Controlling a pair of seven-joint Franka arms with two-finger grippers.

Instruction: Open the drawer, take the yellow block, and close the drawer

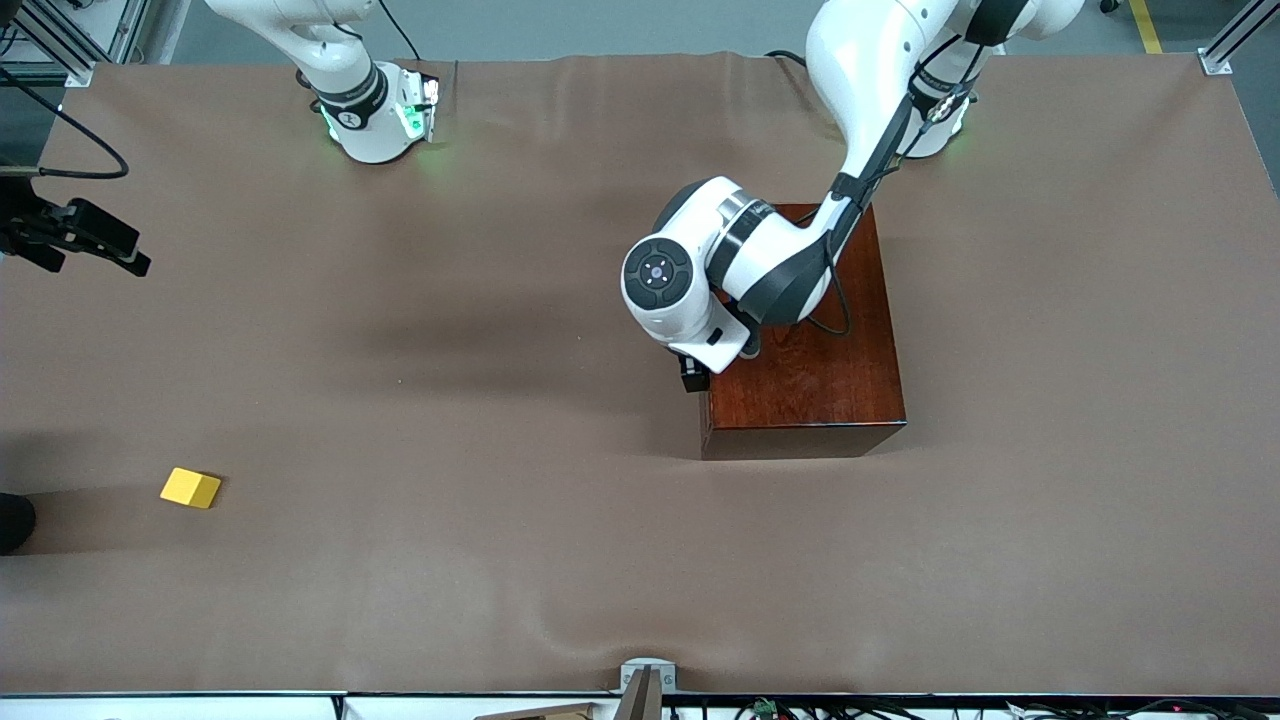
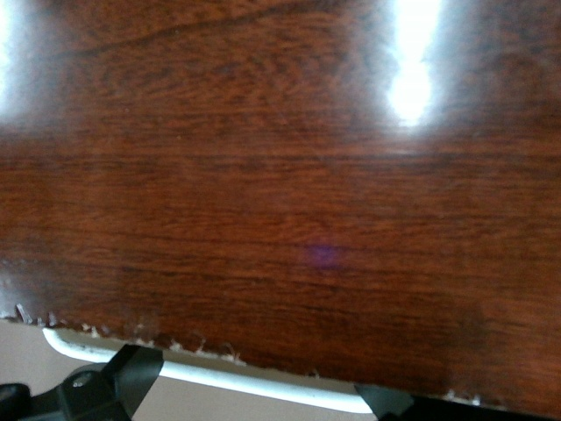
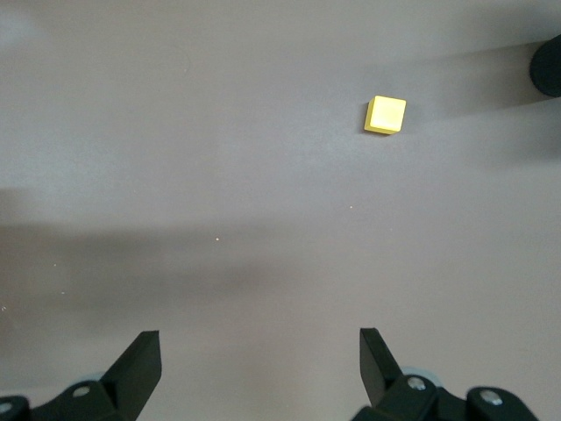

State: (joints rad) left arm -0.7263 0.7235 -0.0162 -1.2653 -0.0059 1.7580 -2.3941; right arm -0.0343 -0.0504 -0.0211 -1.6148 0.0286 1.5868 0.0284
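The yellow block (image 1: pixel 190 488) lies on the brown table cover toward the right arm's end, near the front camera; it also shows as the yellow block (image 3: pixel 386 115) in the right wrist view. My right gripper (image 3: pixel 259 368) hangs open and empty above the table, some way from the block; in the front view the right gripper (image 1: pixel 128 255) is at the picture's edge. The dark red-brown wooden box (image 1: pixel 810 370) stands mid-table. My left gripper (image 1: pixel 694 375) is at the box's side facing the right arm's end. The left gripper (image 2: pixel 254 399) is open, with the drawer's white handle (image 2: pixel 263 379) between its fingertips. No tray sticks out.
A dark round object (image 1: pixel 12 522) sits at the table's edge beside the yellow block, seen as the dark round object (image 3: pixel 548 66) in the right wrist view. The brown table cover (image 1: pixel 450 400) is smooth. A metal clamp (image 1: pixel 645 685) is fixed at the near edge.
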